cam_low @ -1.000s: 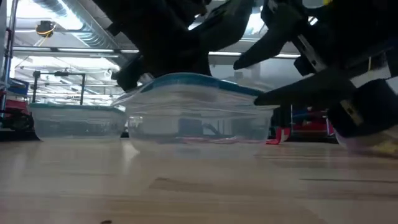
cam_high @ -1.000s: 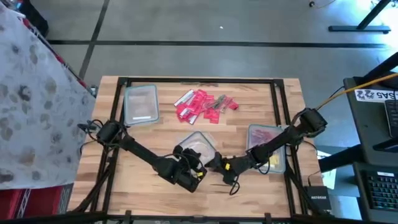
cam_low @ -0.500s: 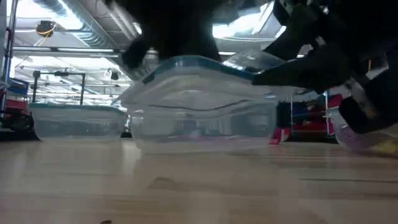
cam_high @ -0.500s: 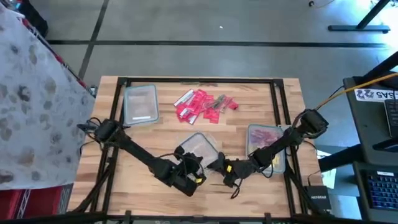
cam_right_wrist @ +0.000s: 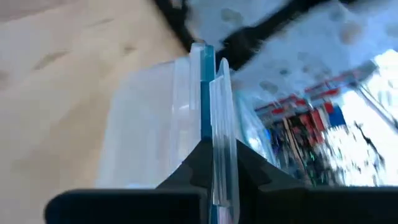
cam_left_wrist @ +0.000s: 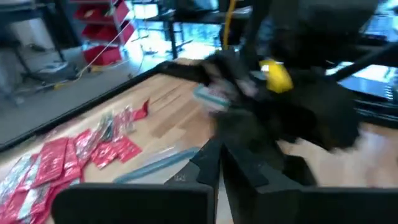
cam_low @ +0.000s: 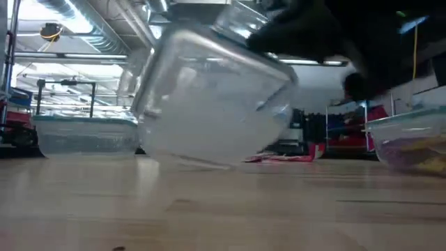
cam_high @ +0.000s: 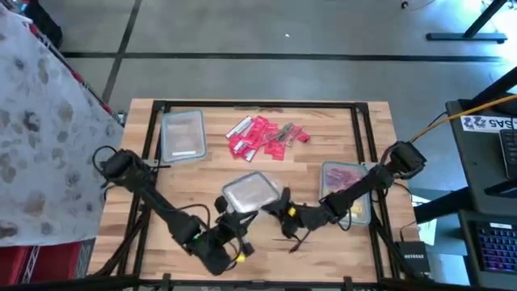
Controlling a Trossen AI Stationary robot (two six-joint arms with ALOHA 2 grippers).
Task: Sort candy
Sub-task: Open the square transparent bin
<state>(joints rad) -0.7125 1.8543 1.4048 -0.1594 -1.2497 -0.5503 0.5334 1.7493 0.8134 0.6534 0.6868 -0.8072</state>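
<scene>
I see the candy (cam_high: 265, 136) piled at the table's far centre, well apart from both grippers. My right gripper (cam_high: 280, 211) is clamped on the rim of the lidded clear container (cam_high: 250, 192), near centre. The left gripper (cam_high: 234, 236) sits nearer the front edge; I cannot tell its jaw state. Since a second ago, the container has been tipped up on one edge and the left arm has pulled back. Another tub (cam_high: 183, 135) stands far left, a candy-filled one (cam_high: 348, 187) right.
</scene>
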